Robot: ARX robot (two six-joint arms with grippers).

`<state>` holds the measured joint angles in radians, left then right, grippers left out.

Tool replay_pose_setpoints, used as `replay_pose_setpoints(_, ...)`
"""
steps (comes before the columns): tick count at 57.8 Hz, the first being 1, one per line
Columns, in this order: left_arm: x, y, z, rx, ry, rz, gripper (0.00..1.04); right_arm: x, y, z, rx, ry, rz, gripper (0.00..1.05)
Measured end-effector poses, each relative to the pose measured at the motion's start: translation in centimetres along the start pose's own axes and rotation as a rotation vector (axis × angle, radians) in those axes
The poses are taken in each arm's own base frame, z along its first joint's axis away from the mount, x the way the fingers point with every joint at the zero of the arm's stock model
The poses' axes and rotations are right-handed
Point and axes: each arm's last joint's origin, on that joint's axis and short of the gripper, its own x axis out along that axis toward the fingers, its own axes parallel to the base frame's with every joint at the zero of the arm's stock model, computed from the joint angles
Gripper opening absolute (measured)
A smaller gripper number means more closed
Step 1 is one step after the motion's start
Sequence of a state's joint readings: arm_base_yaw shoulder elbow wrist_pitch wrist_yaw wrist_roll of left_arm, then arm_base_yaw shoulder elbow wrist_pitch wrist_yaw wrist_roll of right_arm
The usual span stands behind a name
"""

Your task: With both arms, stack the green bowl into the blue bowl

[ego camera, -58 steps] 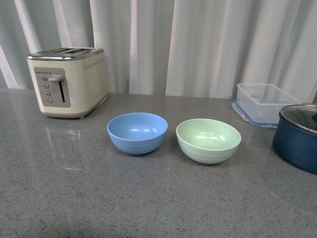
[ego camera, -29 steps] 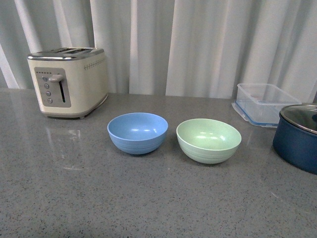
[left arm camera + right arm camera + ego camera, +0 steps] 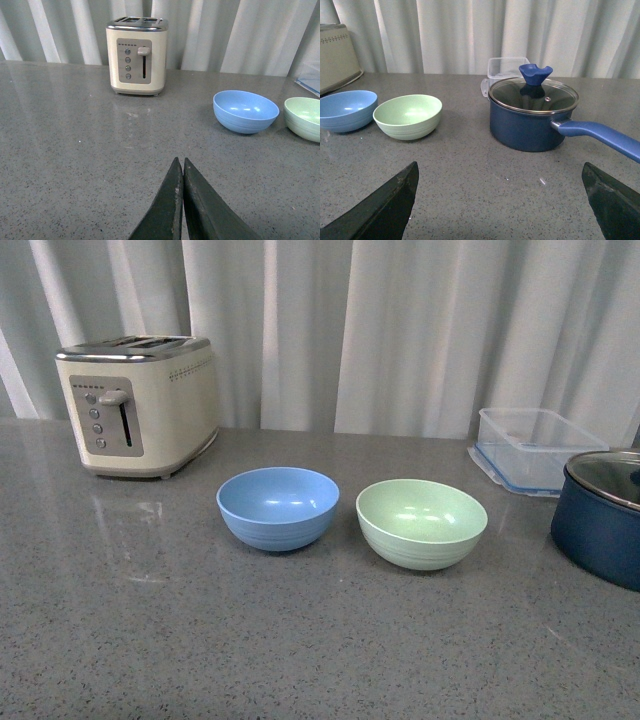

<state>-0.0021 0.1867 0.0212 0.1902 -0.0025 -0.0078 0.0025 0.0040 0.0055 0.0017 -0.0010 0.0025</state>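
The green bowl (image 3: pixel 421 522) sits upright on the grey counter, just right of the blue bowl (image 3: pixel 277 506), a small gap between them. Both are empty. Neither arm shows in the front view. In the left wrist view my left gripper (image 3: pixel 180 162) is shut and empty above bare counter, well short of the blue bowl (image 3: pixel 245 110) and the green bowl (image 3: pixel 304 117). In the right wrist view my right gripper (image 3: pixel 500 167) is wide open and empty, with the green bowl (image 3: pixel 408 116) and blue bowl (image 3: pixel 346 110) ahead to one side.
A cream toaster (image 3: pixel 137 403) stands at the back left. A clear plastic container (image 3: pixel 530 448) and a dark navy pot with a glass lid (image 3: pixel 604 512) are at the right; the pot's long handle (image 3: pixel 600 135) sticks out toward my right gripper.
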Motion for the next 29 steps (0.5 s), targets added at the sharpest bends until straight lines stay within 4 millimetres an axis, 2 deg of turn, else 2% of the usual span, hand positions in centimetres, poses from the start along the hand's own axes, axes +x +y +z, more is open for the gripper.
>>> replay_pose_setpoints(20, -1.2, 0.0, -0.3, 0.0, 0.007, 0.0, 0.04, 0.0, 0.0, 0.0, 0.0, 0.0, 0.0, 0.95)
replay_pose_setpoints(29, -1.2, 0.0, -0.3, 0.0, 0.007, 0.0, 0.33, 0.0, 0.0, 0.0, 0.0, 0.0, 0.0, 0.95)
